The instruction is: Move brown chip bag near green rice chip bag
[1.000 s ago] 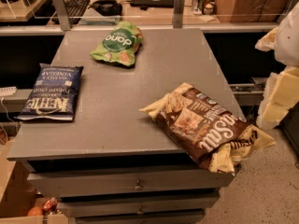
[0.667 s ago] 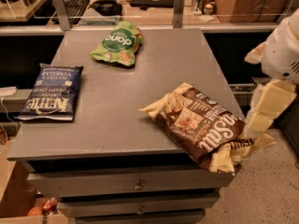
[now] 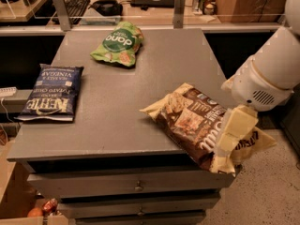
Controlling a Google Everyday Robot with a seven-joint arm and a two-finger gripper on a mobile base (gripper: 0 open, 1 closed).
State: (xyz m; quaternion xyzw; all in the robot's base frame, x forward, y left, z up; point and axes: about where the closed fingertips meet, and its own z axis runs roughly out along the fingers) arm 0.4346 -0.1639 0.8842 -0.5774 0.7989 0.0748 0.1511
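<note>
The brown chip bag (image 3: 190, 121) lies at the front right corner of the grey table (image 3: 112, 121), with its right end hanging over the edge. The green rice chip bag (image 3: 117, 43) lies at the back of the table, left of centre, far from the brown bag. My gripper (image 3: 230, 142), pale yellow under a white arm (image 3: 267, 74), comes in from the right and sits over the brown bag's right end, covering part of it.
A dark blue chip bag (image 3: 54, 93) lies at the table's left edge. Drawers (image 3: 136, 186) run under the tabletop. A desk with a keyboard (image 3: 75, 3) and two metal posts stands behind the table. The floor lies to the right.
My arm has swung in from the right edge of the view, leftward and down, so the gripper now sits over the brown bag's right end. The bags have not moved.
</note>
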